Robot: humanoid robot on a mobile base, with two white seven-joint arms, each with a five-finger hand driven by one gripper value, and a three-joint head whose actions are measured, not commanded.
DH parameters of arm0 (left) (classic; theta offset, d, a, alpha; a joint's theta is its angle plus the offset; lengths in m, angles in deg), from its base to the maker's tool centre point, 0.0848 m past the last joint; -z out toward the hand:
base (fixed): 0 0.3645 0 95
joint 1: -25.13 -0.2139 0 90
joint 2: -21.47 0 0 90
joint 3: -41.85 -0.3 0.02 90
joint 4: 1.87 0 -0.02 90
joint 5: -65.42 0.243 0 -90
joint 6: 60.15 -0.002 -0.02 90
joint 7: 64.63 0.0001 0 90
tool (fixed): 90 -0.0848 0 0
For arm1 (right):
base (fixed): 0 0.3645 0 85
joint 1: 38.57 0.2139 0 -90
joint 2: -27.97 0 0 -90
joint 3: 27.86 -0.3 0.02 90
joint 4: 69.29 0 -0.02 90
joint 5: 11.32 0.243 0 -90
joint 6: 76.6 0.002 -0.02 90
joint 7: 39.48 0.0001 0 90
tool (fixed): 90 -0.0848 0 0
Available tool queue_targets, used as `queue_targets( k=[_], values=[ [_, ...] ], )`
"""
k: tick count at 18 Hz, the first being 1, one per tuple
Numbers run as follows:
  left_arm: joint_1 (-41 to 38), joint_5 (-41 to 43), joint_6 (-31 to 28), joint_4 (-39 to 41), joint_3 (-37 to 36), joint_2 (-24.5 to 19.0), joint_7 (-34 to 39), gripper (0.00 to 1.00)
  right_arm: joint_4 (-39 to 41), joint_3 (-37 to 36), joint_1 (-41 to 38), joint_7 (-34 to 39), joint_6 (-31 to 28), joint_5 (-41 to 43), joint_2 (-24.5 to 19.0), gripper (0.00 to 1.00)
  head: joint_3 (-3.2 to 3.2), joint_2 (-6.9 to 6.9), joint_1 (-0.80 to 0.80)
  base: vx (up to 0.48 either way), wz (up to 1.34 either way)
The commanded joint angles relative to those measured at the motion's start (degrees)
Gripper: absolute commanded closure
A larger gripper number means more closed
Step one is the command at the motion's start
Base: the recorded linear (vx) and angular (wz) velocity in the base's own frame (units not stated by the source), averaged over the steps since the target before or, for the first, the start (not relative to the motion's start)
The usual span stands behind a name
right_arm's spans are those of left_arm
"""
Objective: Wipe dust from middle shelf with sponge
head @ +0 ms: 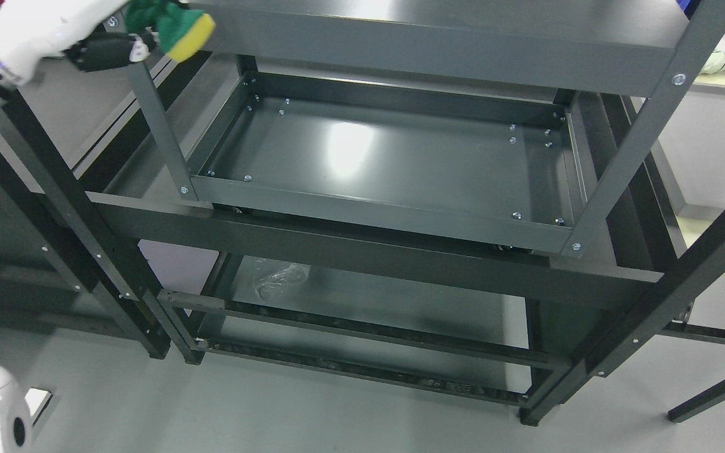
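Green-and-yellow sponge sat clamped in the left hand, up beside the rack's top left corner, clear of the middle shelf. Best, I judged, to lower it past the post and press flat.

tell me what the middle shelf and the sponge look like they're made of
The middle shelf looks like sheet metal with a dark grey, semi-gloss painted or powder-coated finish: it throws a soft glare, has folded rims and is bolted at the corners. The sponge in the left hand looks like yellow foam with a green, rougher scouring layer; its fine texture is too small to confirm.
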Motion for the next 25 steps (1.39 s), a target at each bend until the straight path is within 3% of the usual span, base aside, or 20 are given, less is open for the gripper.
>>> queue_targets(
  k=[1,4,6,8,12,15,22,25],
  values=[
    [-0.6,-4.0,0.0,-1.0,10.2,-2.9,2.5,0.99,1.0,0.0,0.0,0.0,0.0,0.0,1.0,0.0,0.0,0.0,0.0,0.0,0.0],
    [12.6,-8.0,0.0,1.4,-4.9,16.8,2.1,1.0,1.0,0.0,0.0,0.0,0.0,0.0,1.0,0.0,0.0,0.0,0.0,-0.001,0.01],
    [14.9,-7.8,0.0,1.4,-11.5,22.3,1.8,1.0,1.0,0.0,0.0,0.0,0.0,0.0,1.0,0.0,0.0,0.0,0.0,-0.003,0.03],
    [15.4,-7.3,0.0,1.1,-24.5,22.3,3.2,1.0,1.0,0.0,0.0,0.0,0.0,0.0,1.0,0.0,0.0,0.0,0.0,-0.002,-0.01],
    [15.3,0.6,-0.7,0.0,-40.8,22.3,14.3,1.0,1.0,0.0,0.0,0.0,0.0,0.0,1.0,0.0,0.0,-0.01,0.0,0.0,-0.02],
    [15.4,6.9,-7.7,-0.3,-52.3,22.3,22.3,1.0,1.0,0.0,0.0,0.0,0.0,0.0,1.0,0.0,0.0,-0.02,0.0,0.0,0.0],
    [15.2,8.0,-12.8,-8.9,-64.0,22.3,27.0,1.0,1.0,0.0,0.0,0.0,0.0,0.0,1.0,0.0,0.0,-0.02,0.0,0.0,0.0],
    [15.0,8.0,-14.7,-10.2,-62.7,22.3,27.0,1.0,1.0,0.0,0.0,0.0,0.0,0.0,1.0,0.0,0.0,-0.02,0.0,0.0,0.0]
  ],
)
